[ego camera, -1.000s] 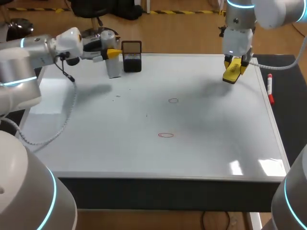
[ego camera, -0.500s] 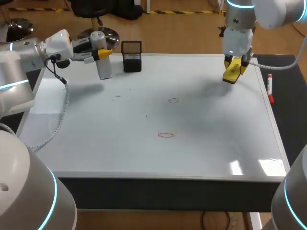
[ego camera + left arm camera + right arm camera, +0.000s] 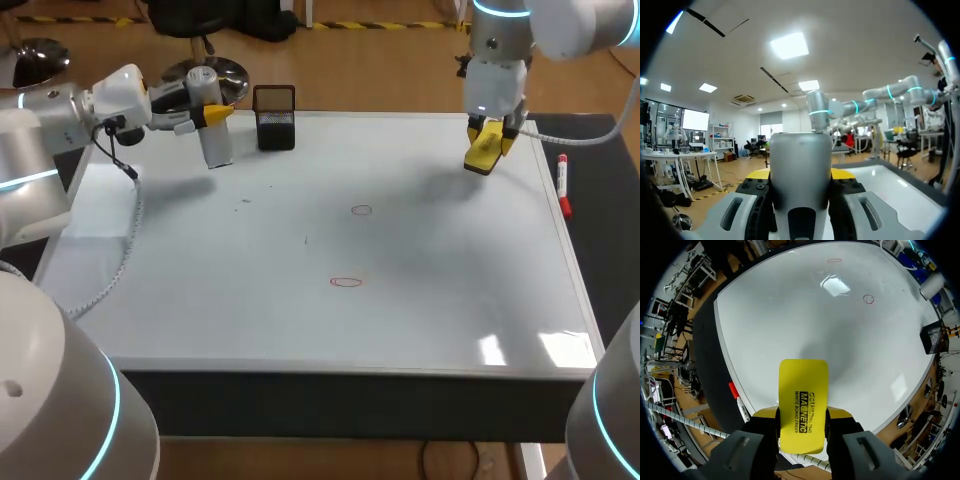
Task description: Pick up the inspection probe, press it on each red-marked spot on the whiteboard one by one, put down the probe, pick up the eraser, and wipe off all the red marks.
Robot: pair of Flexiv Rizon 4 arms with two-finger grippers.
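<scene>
two arms reach over one bench (image 3: pixel 598 230): the left arm (image 3: pixel 45 130) and the right arm (image 3: pixel 565 25). each carries one end effector, two in all: the left end effector (image 3: pixel 214 112) and the right end effector (image 3: pixel 486 140). there is one whiteboard (image 3: pixel 450 300), one grey inspection probe (image 3: pixel 218 146) and one yellow eraser (image 3: pixel 482 153). the board bears two red marks, a nearer red oval (image 3: pixel 346 282) and a farther red ring (image 3: pixel 362 210). there is one black mesh holder (image 3: pixel 275 122) and one red marker (image 3: pixel 564 187).

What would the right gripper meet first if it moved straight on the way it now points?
Probably bare whiteboard, short of both red marks; the eraser in the right gripper would touch first. Depth is unclear.
</scene>
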